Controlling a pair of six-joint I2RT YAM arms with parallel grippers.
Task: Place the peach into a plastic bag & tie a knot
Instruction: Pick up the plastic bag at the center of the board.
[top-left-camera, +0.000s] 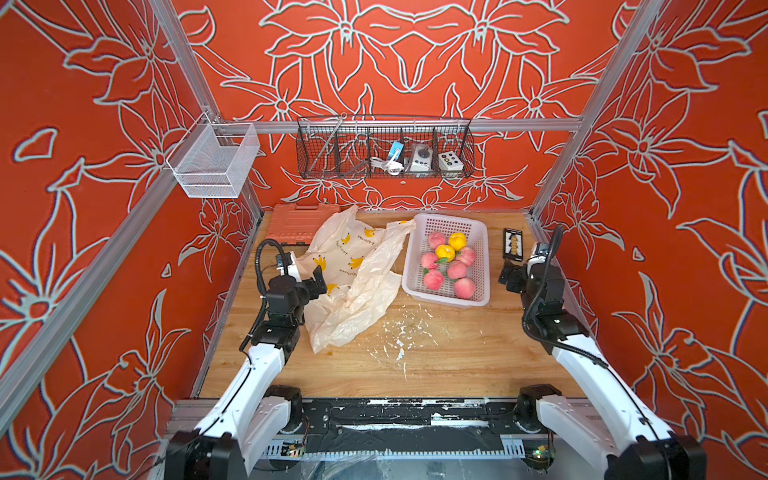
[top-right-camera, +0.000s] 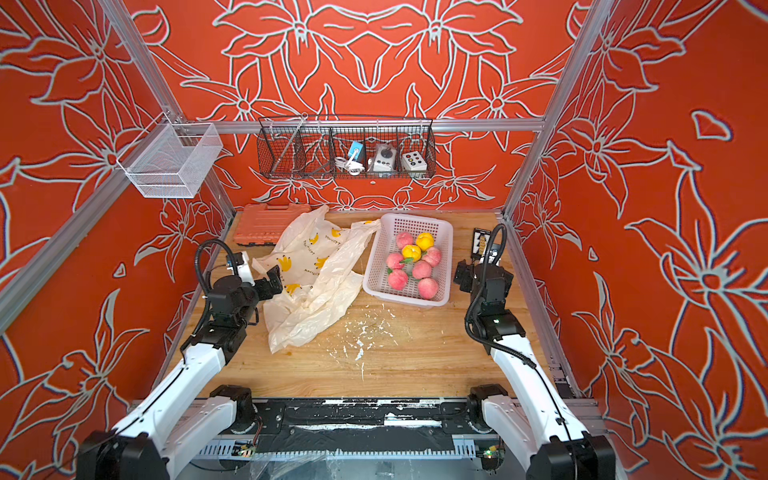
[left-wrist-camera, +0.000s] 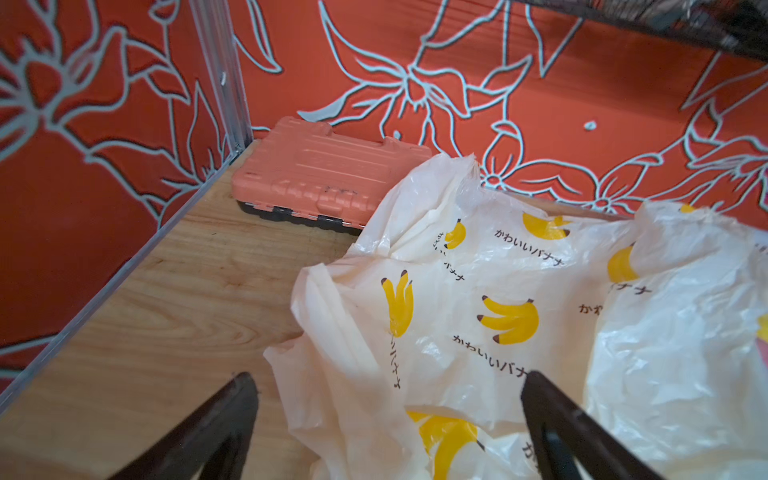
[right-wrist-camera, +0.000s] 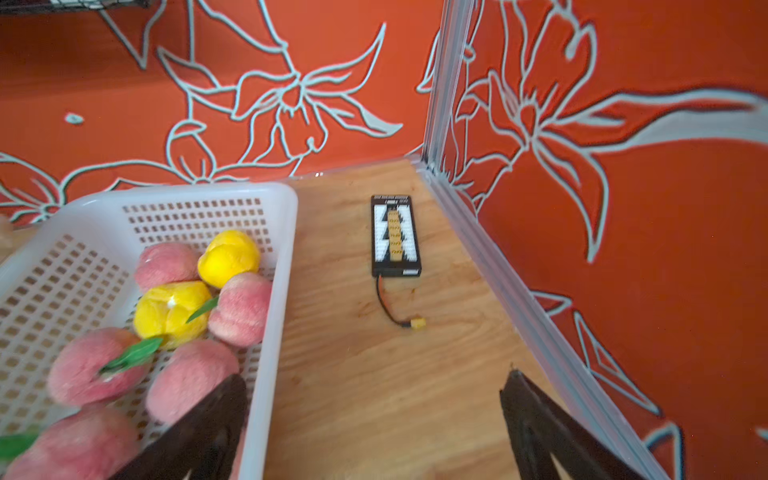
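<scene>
Several pink peaches (top-left-camera: 434, 279) (top-right-camera: 397, 279) (right-wrist-camera: 245, 309) lie in a white slotted basket (top-left-camera: 440, 298) (top-right-camera: 403, 300) (right-wrist-camera: 282, 266) at the back right of the wooden table. A crumpled cream plastic bag (top-left-camera: 353, 282) (top-right-camera: 316, 286) (left-wrist-camera: 478, 299) with a banana print lies flat to the left of the basket. My left gripper (top-left-camera: 319, 280) (top-right-camera: 274, 279) (left-wrist-camera: 388, 376) hovers open over the bag's left edge, holding nothing. Just right of the basket, my right gripper (top-left-camera: 508, 274) (top-right-camera: 462, 274) (right-wrist-camera: 374, 376) is open and empty above bare wood, both fingers clear of the basket's rim.
Two yellow fruits (top-left-camera: 457, 240) share the basket with the peaches. An orange tool case (top-left-camera: 299, 222) (left-wrist-camera: 324, 178) sits at the back left, and a black charging board (top-left-camera: 513, 244) (right-wrist-camera: 395, 235) with a short lead at the back right. A wire rack (top-left-camera: 384, 147) hangs on the back wall.
</scene>
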